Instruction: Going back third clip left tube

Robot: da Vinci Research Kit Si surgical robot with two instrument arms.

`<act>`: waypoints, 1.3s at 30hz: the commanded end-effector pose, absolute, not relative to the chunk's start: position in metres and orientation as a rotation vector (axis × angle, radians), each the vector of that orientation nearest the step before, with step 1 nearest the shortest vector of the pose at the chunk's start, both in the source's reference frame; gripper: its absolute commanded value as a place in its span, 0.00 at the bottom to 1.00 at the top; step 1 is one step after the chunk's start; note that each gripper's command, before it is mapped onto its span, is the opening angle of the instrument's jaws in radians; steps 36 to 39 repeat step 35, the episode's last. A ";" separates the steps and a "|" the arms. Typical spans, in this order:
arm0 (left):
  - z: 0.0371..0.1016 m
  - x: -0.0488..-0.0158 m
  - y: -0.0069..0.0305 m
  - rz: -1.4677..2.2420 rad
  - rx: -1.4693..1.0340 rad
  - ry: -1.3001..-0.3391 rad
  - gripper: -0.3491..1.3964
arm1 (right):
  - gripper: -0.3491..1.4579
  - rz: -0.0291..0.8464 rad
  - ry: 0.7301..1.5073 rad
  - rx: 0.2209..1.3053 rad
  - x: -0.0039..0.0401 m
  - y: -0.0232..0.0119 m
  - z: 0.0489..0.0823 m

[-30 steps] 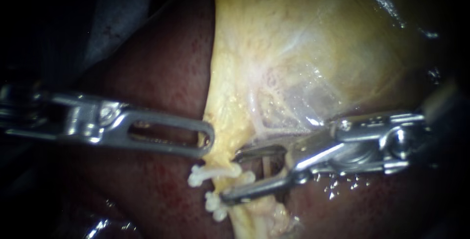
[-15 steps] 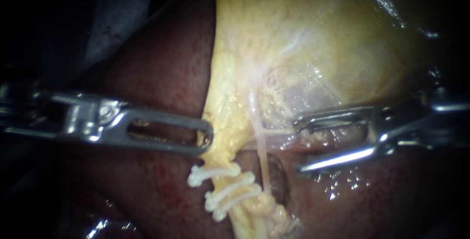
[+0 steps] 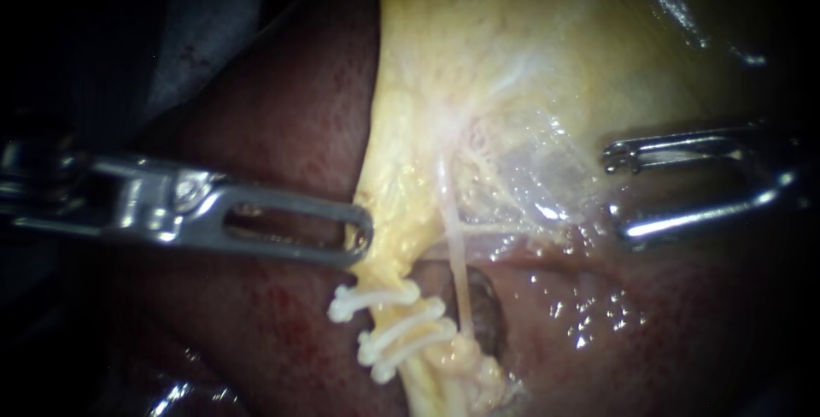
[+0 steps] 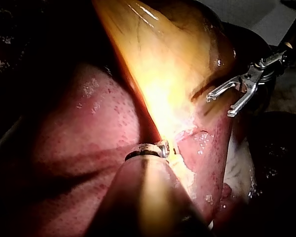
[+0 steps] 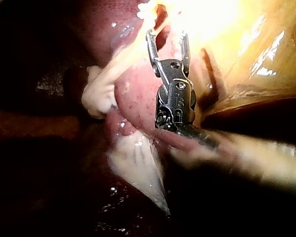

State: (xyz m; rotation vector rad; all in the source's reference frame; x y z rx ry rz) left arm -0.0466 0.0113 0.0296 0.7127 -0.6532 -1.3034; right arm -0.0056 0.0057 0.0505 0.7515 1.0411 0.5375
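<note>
1. At the view's left, the left instrument (image 3: 363,239) is reaching in over the liver (image 3: 282,118). Its end effector is clamping the yellow edge of the gallbladder (image 3: 512,58) and seems to be pulling it taut. I judge that this grip should be holding steady, so nothing is tugging on the clips.
2. Just below that grip, three white clips (image 3: 401,325) are sitting across the left tube (image 3: 431,378). They are lying close together, the lower two nearly touching.
3. Just right of the clips, a thin pale strand (image 3: 455,263) is running down bare from the gallbladder, with a dark hollow beside it.
4. Further right, the right instrument (image 3: 617,195) is hanging well apart from the clips. Its end effector is standing apart and holding nothing, beside the filmy tissue at the gallbladder's foot.
5. The step in hand looks like backing this instrument off. To do it well, it should be travelling straight back along its own shaft, with both tips riding above the film and strand so nothing is snagging.
</note>
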 end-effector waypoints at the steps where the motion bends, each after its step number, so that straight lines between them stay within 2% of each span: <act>1: 0.0299 -0.0467 0.0114 -1.303 0.711 -0.653 0.00 | 0.48 0.538 1.041 0.752 -0.0055 0.0056 0.0504; 6: 0.0317 -0.0473 0.0119 -1.305 0.702 -0.654 0.00 | 0.48 0.538 1.041 0.752 -0.0055 0.0054 0.0503; 17: 0.0348 -0.0520 0.0112 -1.301 0.709 -0.651 0.00 | 0.48 0.538 1.041 0.752 -0.0055 0.0052 0.0502; 39: 0.0348 -0.0522 0.0112 -1.302 0.708 -0.651 0.00 | 0.48 0.538 1.041 0.752 -0.0055 0.0051 0.0501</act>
